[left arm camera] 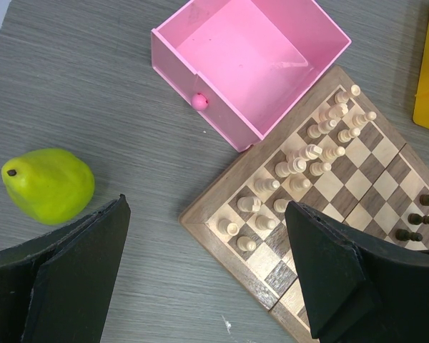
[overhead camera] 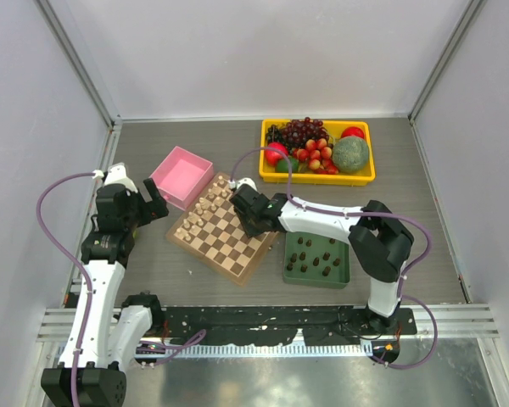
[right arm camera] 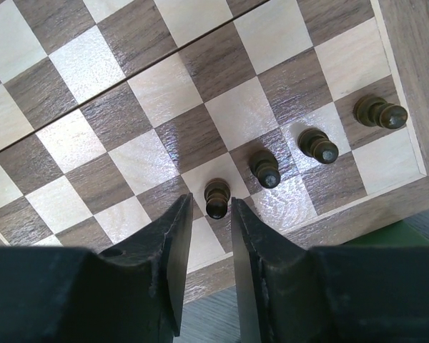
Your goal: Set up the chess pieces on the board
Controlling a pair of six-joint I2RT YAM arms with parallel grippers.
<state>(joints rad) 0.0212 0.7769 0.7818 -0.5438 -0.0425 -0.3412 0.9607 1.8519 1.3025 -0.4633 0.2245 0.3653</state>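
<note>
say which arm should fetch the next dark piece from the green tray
Right. The right gripper sits at the board edge beside the green tray holding the dark pieces; the left gripper is across the board by the pink box.

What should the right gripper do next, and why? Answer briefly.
Probably lift the right gripper straight up: its jaws stand slightly parted around a dark pawn already upright on the board, beside three other pawns. More dark pieces wait in the green tray.
</note>
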